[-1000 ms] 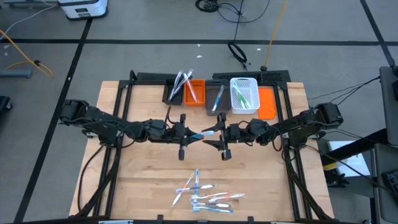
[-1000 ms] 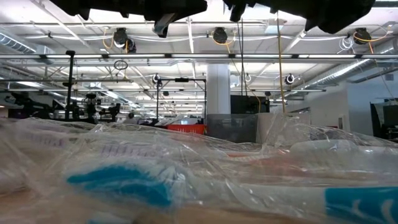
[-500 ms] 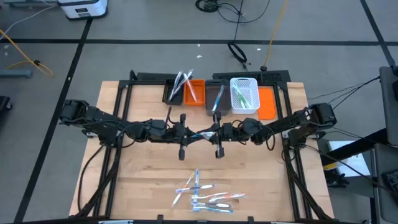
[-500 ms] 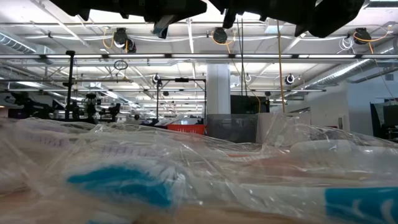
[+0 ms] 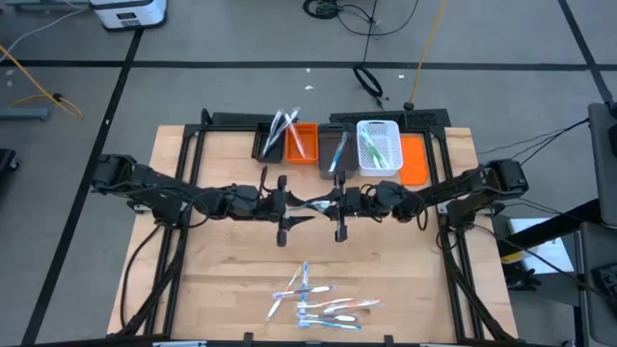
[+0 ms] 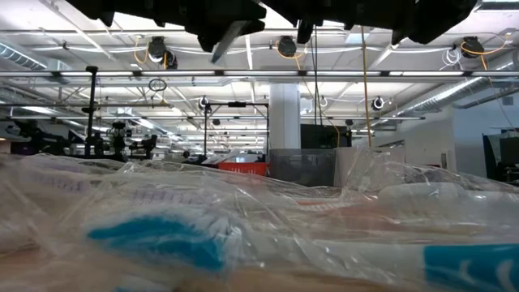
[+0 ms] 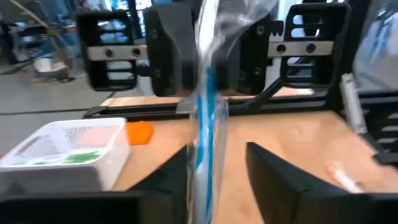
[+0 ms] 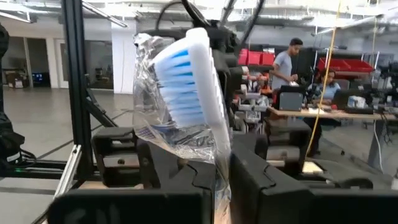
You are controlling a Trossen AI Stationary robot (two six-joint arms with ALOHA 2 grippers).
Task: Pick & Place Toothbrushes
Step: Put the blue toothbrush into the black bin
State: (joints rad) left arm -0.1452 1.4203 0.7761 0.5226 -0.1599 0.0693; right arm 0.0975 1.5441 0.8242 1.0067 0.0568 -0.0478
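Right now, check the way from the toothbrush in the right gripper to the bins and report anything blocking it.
Nothing visible blocks it. The right gripper is shut on the wrapped toothbrush at mid-table, with only bare table between it and the bins at the back edge. The left gripper sits opposite, away from that path.

White toothbrush (image 8: 199, 87) with blue-striped bristles in clear wrap; orange bin (image 5: 301, 142), white basket (image 5: 379, 146)

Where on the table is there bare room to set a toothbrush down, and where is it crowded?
Bare wood lies at the table's left and right front corners, either side of the toothbrush pile. Crowded: the bins at the back edge, and the front middle, where the toothbrush pile lies.
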